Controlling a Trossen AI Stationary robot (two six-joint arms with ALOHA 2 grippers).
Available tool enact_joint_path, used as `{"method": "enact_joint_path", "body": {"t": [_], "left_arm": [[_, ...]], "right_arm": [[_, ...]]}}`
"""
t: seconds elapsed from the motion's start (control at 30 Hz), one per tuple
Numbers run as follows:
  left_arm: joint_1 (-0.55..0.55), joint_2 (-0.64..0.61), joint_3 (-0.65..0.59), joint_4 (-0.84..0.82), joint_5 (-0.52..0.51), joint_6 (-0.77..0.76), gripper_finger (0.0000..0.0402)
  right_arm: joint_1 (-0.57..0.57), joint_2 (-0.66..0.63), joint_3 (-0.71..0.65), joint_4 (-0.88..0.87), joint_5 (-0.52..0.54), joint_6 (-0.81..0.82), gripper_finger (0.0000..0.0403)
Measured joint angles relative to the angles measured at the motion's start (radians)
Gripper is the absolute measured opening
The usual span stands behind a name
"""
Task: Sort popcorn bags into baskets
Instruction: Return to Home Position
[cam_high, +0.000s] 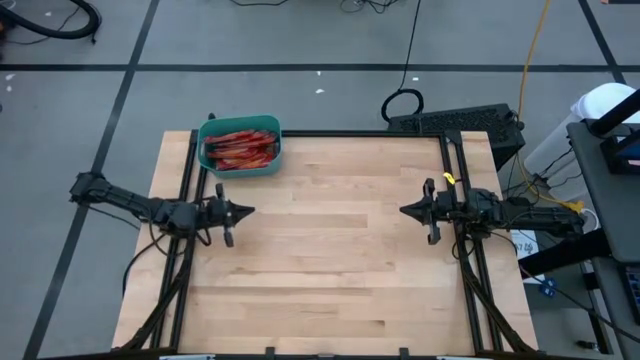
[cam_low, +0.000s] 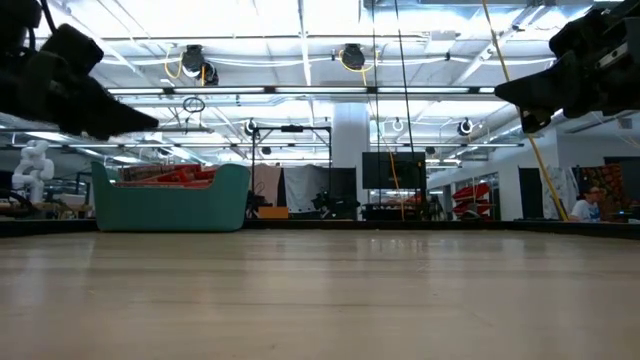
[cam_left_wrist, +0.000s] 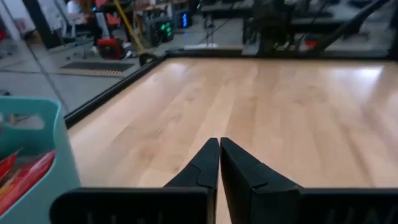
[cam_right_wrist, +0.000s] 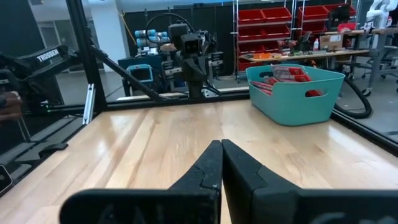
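Teal plastic bin (cam_high: 240, 170) — crinkly red packets (cam_high: 240, 148)

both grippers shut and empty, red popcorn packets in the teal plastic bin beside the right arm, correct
No: the high view shows the teal plastic bin of red popcorn packets beside the left arm. The left gripper and right gripper are indeed shut and empty.

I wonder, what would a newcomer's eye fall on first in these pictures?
The teal basket at the wooden table's far corner on the left arm's side, heaped with red popcorn bags. Then the left gripper and right gripper, pointing at each other across the table, fingers shut and holding nothing.
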Motion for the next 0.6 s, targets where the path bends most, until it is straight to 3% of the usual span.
{"method": "enact_joint_path", "body": {"t": [0.2, 0.3, 0.43, 0.6], "left_arm": [[-0.065, -0.11, 0.0, 0.003, 0.006, 0.107, 0.0019], [-0.069, -0.183, 0.0, -0.003, 0.067, 0.185, 0.0019], [-0.046, -0.276, 0.0, -0.006, 0.122, 0.245, 0.0019], [0.043, -0.273, 0.0, -0.017, 0.235, 0.248, 0.0019]], "right_arm": [[0.0, 0.0, 0.0, 0.002, 0.0, 0.0, 0.0], [0.0, 0.0, 0.0, 0.003, 0.0, 0.0, 0.0], [0.0, 0.0, -0.001, 0.003, 0.0, 0.0, 0.0], [0.0, 0.0, -0.001, 0.0, 0.001, 0.0, 0.0]]}}
